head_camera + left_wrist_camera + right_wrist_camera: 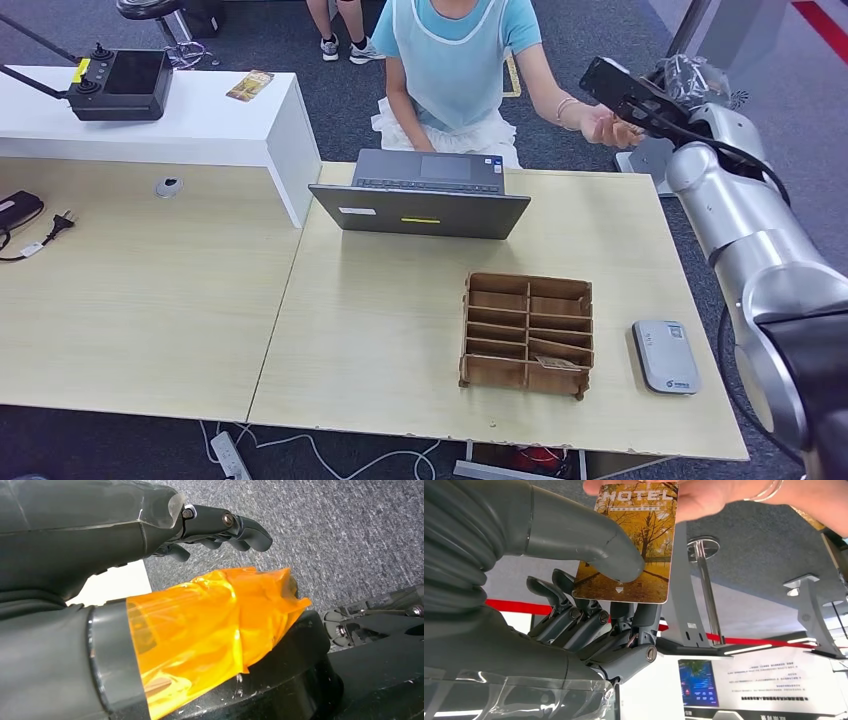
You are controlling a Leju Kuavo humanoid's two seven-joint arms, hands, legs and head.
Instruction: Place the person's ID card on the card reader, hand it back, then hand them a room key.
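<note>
Pinched between thumb and fingers of the right robot hand, a room key printed HOTEL is raised toward the person, whose hand already grips its far edge. That looks like the last step, nearly finished; only the release seems left. No ID card lies on the card reader on the counter, so that part appears done. Hanging low, the left robot hand has its fingers extended, holding nothing.
</note>
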